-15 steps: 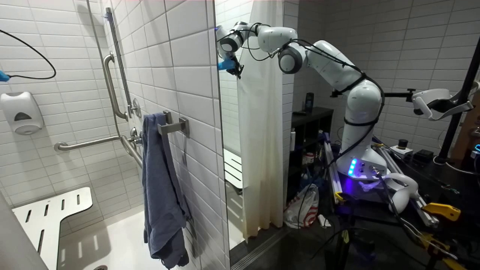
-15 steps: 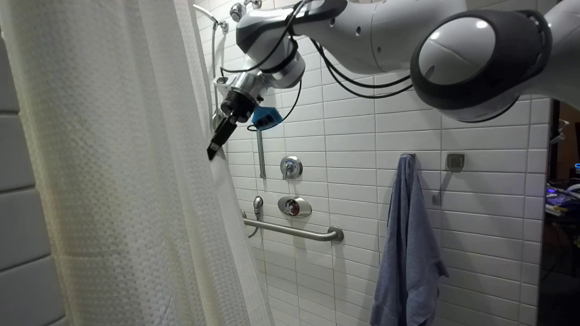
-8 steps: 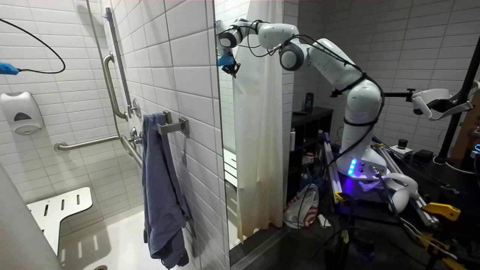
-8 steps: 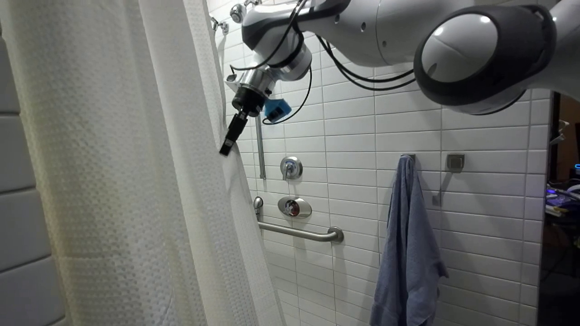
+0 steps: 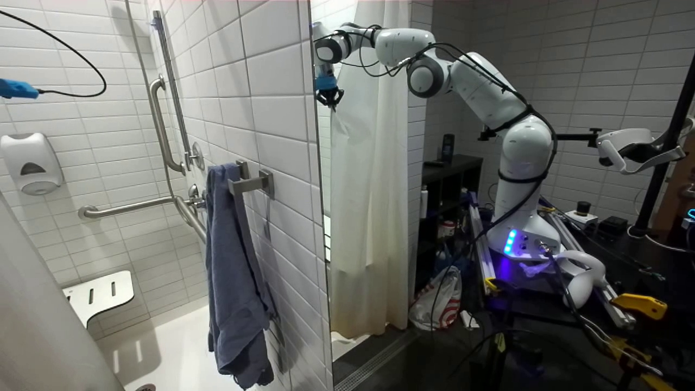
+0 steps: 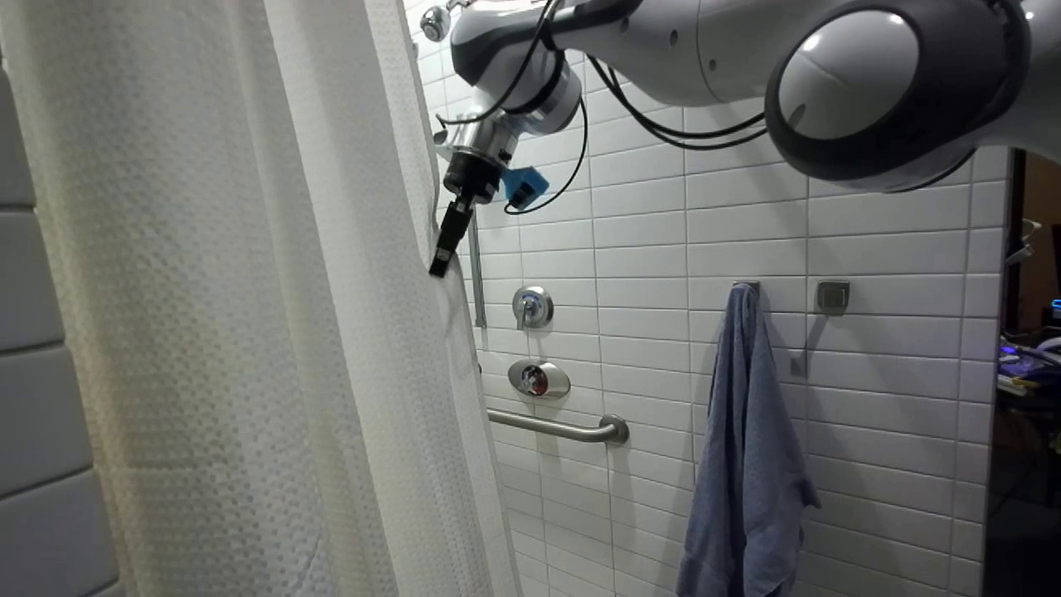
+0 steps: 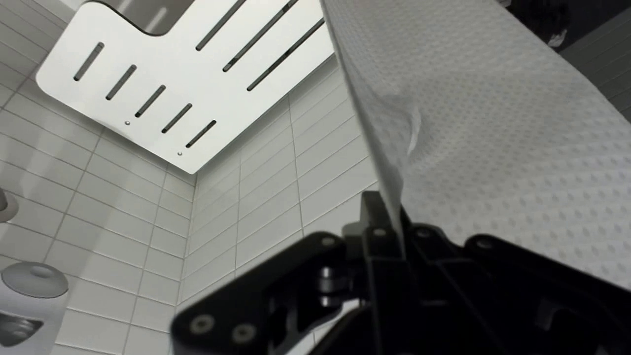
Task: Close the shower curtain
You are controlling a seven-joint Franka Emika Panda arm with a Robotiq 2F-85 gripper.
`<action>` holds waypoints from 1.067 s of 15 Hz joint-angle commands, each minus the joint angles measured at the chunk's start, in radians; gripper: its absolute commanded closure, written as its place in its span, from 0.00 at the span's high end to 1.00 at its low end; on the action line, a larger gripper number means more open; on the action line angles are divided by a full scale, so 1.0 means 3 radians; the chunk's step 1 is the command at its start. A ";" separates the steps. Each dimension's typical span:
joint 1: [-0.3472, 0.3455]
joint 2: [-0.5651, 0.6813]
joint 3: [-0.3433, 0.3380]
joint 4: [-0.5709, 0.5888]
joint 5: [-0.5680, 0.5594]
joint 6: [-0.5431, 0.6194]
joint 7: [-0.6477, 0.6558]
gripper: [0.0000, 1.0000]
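Observation:
The shower curtain (image 6: pixel 249 290) is a tall cream sheet with soft folds, hanging across the left of an exterior view. It also shows in an exterior view (image 5: pixel 372 217), seemingly in a mirror, and in the wrist view (image 7: pixel 503 123). My gripper (image 6: pixel 438 269) is at the curtain's free edge, tilted downward. In the wrist view my gripper (image 7: pixel 392 204) is closed with the curtain's edge pinched between its fingers, and the cloth puckers there. The gripper also shows in an exterior view (image 5: pixel 332 106) at the curtain's edge.
A blue-grey towel (image 6: pixel 746 448) hangs on the tiled wall. A grab bar (image 6: pixel 551 427), shower valve (image 6: pixel 532 307) and shower head (image 6: pixel 434 23) are on that wall. A white slotted seat (image 7: pixel 148 84) and a dispenser (image 5: pixel 32 163) are inside the shower.
My gripper has moved right and slightly up in an exterior view, pulling the curtain's edge along. The curtain now covers more of the shower wall, grab bar and seat.

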 commanded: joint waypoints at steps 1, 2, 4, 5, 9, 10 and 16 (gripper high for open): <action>0.0049 -0.0181 -0.0111 -0.0207 -0.0122 0.0031 0.0147 0.00; 0.0050 -0.0203 -0.0133 -0.0235 -0.0140 0.0041 0.0184 0.00; 0.0048 -0.0249 -0.0164 -0.0291 -0.0153 0.0057 0.0251 0.00; 0.0049 -0.0277 -0.0184 -0.0326 -0.0161 0.0075 0.0279 0.00; 0.0081 -0.0350 -0.0265 -0.0428 -0.0188 0.0129 0.0429 0.00; 0.0099 -0.0366 -0.0295 -0.0458 -0.0212 0.0149 0.0470 0.00; 0.0178 -0.0539 -0.0386 -0.0709 -0.0323 0.0240 0.0784 0.00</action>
